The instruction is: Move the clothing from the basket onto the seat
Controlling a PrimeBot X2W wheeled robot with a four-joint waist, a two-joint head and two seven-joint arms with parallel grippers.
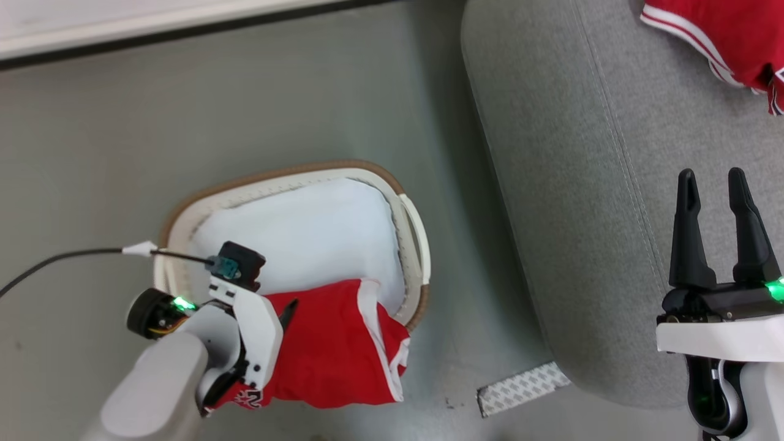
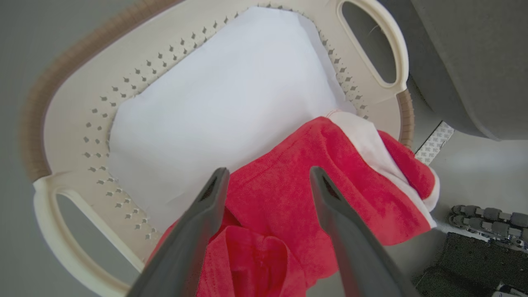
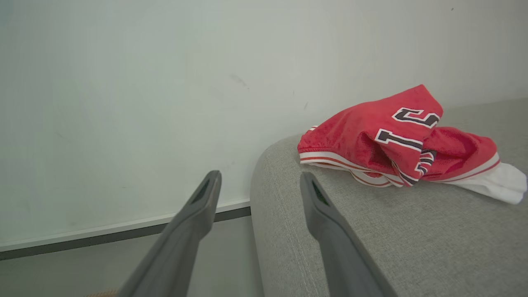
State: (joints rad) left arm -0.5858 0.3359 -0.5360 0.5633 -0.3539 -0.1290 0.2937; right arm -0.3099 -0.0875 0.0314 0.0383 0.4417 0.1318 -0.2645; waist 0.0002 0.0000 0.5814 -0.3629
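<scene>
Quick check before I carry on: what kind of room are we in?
Probably a home-style living room or a mock-up of one: a grey upholstered sofa, a cream laundry basket on a smooth grey floor, and a plain pale wall.

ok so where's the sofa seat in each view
head view: the seat takes the right side, beside the basket.
left wrist view: the seat in the top right corner, beyond the basket.
right wrist view: the seat at lower right, red clothing on it.
shared landmark: the grey floor along its edge.
</scene>
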